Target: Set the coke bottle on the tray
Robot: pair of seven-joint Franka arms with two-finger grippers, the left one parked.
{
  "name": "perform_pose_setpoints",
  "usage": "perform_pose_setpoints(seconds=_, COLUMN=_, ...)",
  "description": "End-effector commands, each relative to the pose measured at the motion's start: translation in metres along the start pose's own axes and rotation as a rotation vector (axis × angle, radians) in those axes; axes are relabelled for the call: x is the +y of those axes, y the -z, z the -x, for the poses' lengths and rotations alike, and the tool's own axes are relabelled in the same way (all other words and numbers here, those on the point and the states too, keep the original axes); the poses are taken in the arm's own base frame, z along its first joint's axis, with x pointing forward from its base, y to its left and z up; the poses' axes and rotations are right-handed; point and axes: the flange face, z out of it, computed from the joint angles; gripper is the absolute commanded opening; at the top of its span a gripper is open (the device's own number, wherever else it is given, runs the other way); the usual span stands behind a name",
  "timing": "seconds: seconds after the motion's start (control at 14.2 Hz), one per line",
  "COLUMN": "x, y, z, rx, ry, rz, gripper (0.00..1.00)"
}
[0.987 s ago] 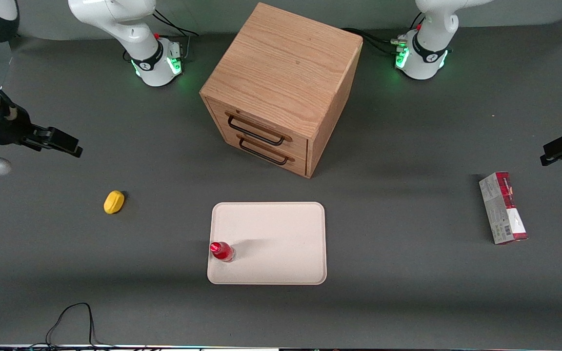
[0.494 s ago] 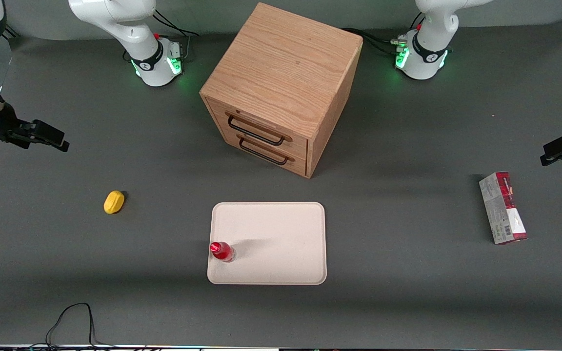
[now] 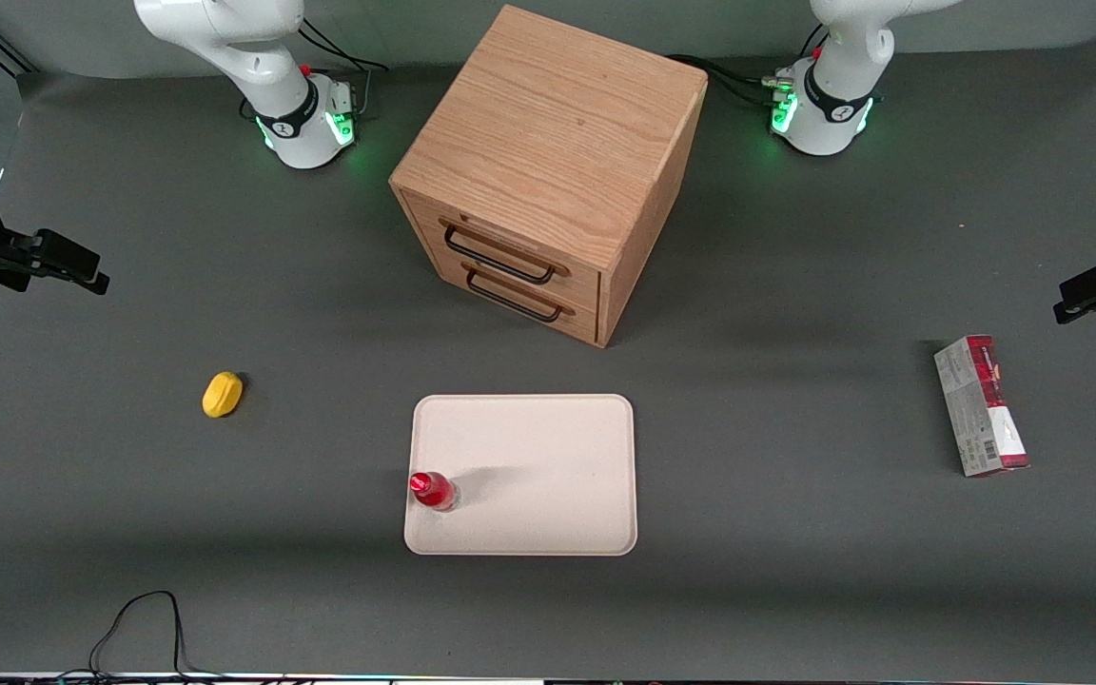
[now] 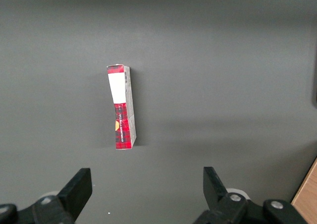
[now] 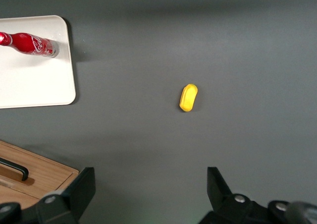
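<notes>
We log the coke bottle (image 3: pixel 433 491) standing upright on the tray (image 3: pixel 548 447), close to the rim at the working arm's end. The gripper (image 5: pixel 148 189) hangs above bare table at the working arm's end, well apart from the tray — jaws spread wide, nothing between them. The yellow lemon-like object (image 3: pixel 223 394) lies between gripper and tray; the wooden drawer cabinet (image 3: pixel 548 171) stands farther from the front camera than the tray.
</notes>
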Motion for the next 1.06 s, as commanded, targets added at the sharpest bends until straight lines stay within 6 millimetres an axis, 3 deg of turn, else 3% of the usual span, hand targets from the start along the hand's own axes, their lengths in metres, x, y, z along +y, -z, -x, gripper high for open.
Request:
perform_pose_setpoints(seconds=0.0, x=0.0006, y=0.0059, z=0.0054, rx=0.001, ry=0.024, rz=0.013, gripper=1.0)
perform_pose_setpoints(seconds=0.99, x=0.0083, y=0.0047, z=0.0064, rx=-0.013, ry=-0.002, rz=-0.002, gripper=1.0)
